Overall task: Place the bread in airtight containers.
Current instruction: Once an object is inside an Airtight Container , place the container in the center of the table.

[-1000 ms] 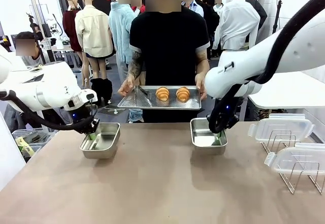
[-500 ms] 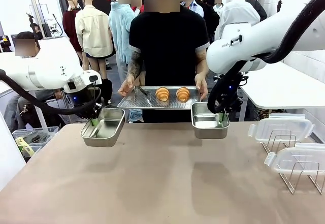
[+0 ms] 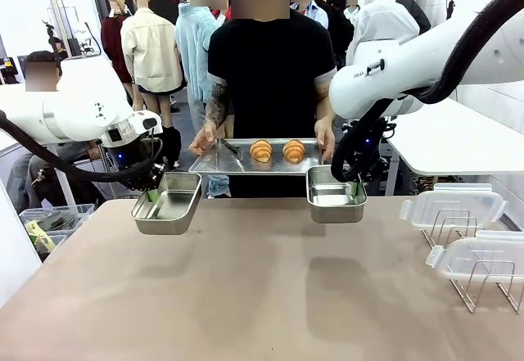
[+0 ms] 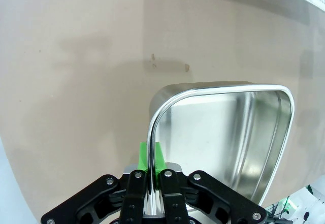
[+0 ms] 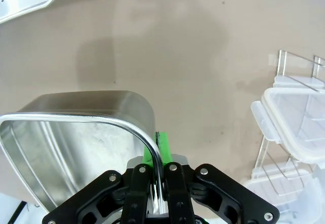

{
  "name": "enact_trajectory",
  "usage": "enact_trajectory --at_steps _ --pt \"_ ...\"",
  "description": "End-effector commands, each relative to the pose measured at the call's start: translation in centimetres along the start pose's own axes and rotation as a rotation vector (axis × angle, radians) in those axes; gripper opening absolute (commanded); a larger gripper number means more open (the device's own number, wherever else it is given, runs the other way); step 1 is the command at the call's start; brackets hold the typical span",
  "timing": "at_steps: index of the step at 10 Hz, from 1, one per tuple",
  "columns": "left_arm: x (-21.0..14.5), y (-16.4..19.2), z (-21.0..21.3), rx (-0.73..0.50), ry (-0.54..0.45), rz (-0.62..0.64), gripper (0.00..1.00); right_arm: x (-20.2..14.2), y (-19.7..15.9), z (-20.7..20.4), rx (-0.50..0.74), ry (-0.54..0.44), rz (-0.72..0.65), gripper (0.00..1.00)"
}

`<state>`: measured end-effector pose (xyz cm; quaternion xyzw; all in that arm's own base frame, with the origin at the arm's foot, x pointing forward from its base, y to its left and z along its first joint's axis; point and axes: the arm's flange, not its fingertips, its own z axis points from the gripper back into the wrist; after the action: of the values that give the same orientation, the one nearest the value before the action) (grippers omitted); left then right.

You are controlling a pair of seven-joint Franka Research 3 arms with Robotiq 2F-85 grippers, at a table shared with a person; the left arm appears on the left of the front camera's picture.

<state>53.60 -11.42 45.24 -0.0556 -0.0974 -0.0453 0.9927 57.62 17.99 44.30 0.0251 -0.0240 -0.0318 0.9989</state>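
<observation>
Two croissants (image 3: 262, 151), front view, lie on the tray (image 3: 214, 163) a person (image 3: 270, 66) holds beyond the table's (image 3: 246, 295) far edge; judged light, soft and flaky, best cupped mid-body. Left wrist view: left gripper (image 4: 151, 155) clamped on the thin, stiff rim of the left pan (image 4: 223, 132). Right wrist view: right gripper (image 5: 158, 150) likewise pinching the right pan (image 5: 66, 142); both rim grips read clearer here than frontally.

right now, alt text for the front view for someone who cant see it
The left gripper grips the left steel pan and the right gripper the right steel pan by their rims, above a brown table. Behind them, a person holds out a metal tray carrying two croissants. Two clear lids rest on a wire rack at the right.
</observation>
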Motion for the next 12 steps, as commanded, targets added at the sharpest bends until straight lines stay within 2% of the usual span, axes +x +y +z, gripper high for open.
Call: enact_trajectory --at_steps 1,12 --pt "0.07 -0.08 0.36 0.001 -0.005 -0.016 0.00 -0.60 -0.29 0.15 0.004 0.001 0.003 0.00" --pt "0.07 -0.08 0.36 0.001 -0.005 -0.016 0.00 -0.60 -0.29 0.15 0.004 0.001 0.003 0.00"
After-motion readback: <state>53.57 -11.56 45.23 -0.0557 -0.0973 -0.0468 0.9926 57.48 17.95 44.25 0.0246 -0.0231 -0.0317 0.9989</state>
